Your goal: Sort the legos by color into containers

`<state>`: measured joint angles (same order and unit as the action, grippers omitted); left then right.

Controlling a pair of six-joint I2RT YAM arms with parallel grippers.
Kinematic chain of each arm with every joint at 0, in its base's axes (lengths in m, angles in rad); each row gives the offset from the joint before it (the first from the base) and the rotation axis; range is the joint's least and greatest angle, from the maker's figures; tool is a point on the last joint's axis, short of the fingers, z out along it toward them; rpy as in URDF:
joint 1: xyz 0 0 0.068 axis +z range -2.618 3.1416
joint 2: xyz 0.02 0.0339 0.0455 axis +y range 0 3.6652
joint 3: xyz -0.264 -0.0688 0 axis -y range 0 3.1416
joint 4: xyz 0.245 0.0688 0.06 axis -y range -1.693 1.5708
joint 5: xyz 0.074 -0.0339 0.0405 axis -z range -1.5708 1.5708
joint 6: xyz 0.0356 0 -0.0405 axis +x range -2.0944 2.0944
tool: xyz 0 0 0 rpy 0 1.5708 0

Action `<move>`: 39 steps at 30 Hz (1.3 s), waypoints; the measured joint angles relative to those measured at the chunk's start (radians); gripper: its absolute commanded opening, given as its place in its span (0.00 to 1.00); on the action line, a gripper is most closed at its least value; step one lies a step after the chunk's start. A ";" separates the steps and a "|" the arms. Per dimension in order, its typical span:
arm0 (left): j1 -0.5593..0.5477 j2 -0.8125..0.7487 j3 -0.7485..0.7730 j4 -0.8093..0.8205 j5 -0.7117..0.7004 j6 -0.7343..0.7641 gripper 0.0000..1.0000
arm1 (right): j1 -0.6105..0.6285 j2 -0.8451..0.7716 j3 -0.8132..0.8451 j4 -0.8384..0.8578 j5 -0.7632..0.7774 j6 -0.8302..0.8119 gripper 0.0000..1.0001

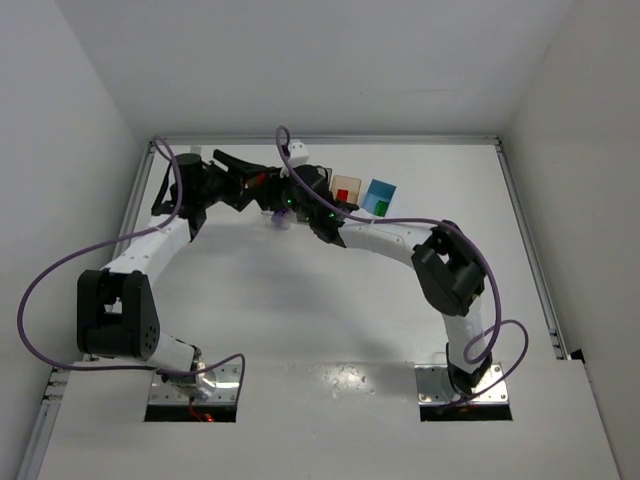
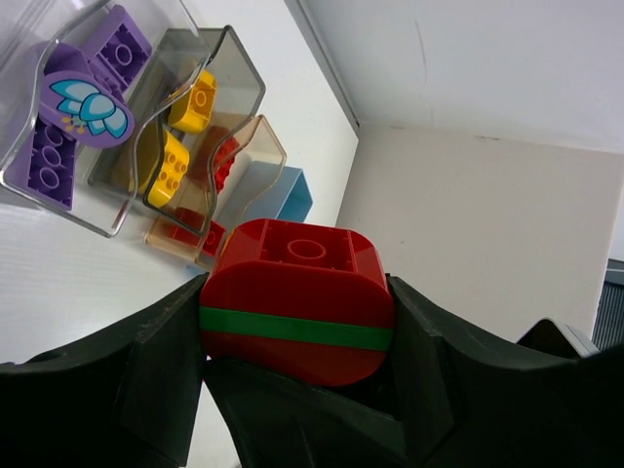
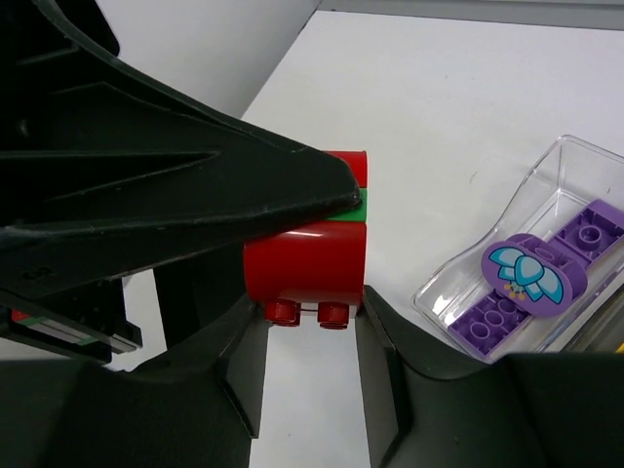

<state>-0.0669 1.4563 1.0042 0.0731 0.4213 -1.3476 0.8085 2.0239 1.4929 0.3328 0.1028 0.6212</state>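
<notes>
1. White tabletop (image 1: 330, 310), edged by metal rails (image 1: 530, 250), sits between plain white walls (image 1: 300, 60).
2. Four small open plastic containers stand in a row near the far edge. The clear bin (image 2: 58, 210) holds purple bricks (image 2: 122, 44) and a round purple flower-printed piece (image 2: 83, 107). The smoky grey bin (image 2: 239, 73) holds yellow bricks (image 2: 166, 171), and the tan bin (image 2: 268, 146) holds red bricks (image 2: 226, 161). The light blue bin (image 2: 292, 200) holds a green brick.
3. Beside the bins, above the table, the left gripper (image 2: 297, 312) clamps a rounded red lego cluster with a green layer (image 2: 292, 258). The right gripper (image 3: 310, 331) pinches its lower red block.

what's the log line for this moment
left gripper: shut on red-green lego stack | right gripper: shut on same stack | stack: joined, not yet binned
</notes>
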 measured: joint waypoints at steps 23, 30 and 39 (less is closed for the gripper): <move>0.029 -0.071 -0.064 0.057 0.217 0.352 0.95 | -0.050 -0.534 -0.534 0.080 -0.389 -0.253 0.00; 0.048 -0.068 0.015 -0.047 0.588 0.801 0.86 | -0.176 -0.652 -0.529 -0.141 -0.652 -0.295 0.00; -0.027 -0.054 0.119 -0.214 0.874 1.217 0.82 | -0.223 -0.610 -0.505 -0.258 -1.009 -0.233 0.00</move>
<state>-0.0944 1.4025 1.1236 -0.1413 1.2957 -0.1303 0.5854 1.4143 0.9882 0.0750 -0.9066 0.3885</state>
